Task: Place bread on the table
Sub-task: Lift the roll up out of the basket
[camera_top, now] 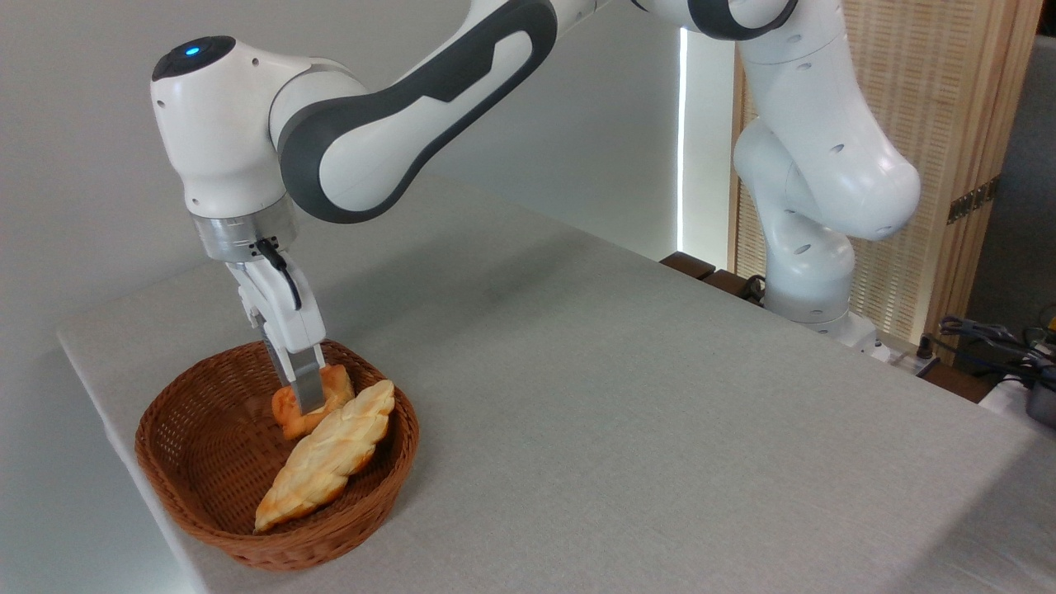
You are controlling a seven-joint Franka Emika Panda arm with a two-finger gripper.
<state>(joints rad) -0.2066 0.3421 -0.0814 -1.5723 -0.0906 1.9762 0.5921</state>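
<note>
Bread [334,386] sits in your wicker basket [198,462], pinched between the gripper's [307,400] fingers; its near finger crosses the bun, which touches the braided loaf [330,454].

Arm [429,99]: glossy white shells, dark grey joint bands, blue LED on the wrist cap. Silver flange, black cable. Gripper [307,394]: white body, grey fingers.

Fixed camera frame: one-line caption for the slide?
Panda gripper closed on the orange bun in the wicker basket, beside a braided loaf, on the grey table.
</note>
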